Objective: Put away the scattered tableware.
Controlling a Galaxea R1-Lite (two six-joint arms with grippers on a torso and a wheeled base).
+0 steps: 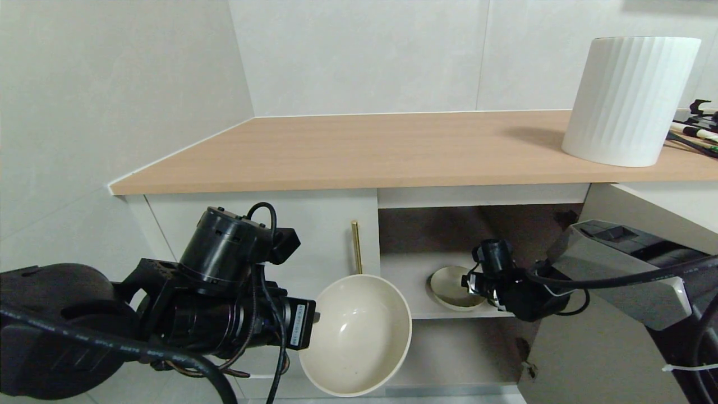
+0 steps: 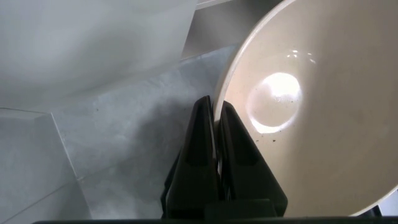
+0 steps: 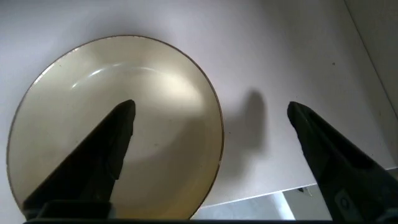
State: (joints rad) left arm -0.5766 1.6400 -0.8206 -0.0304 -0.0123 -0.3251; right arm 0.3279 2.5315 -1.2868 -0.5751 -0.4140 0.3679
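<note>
A large cream bowl (image 1: 356,334) hangs tilted in front of the lower cabinet, its inside facing me. My left gripper (image 1: 315,318) is shut on its rim, and the left wrist view shows the fingers (image 2: 202,134) pinching that rim of the bowl (image 2: 311,112). A cream plate (image 1: 449,289) lies flat on the shelf (image 1: 406,272) inside the open cabinet. My right gripper (image 1: 470,282) is just above the plate's edge. In the right wrist view this gripper (image 3: 211,111) is open, with one finger over the plate (image 3: 155,93) and the other over the bare shelf.
A wooden countertop (image 1: 364,151) runs above the cabinet. On it at the right stand a white ribbed container (image 1: 631,101) and some utensils (image 1: 695,129). The closed cabinet door on the left carries a brass handle (image 1: 355,247). Walls close in the left side.
</note>
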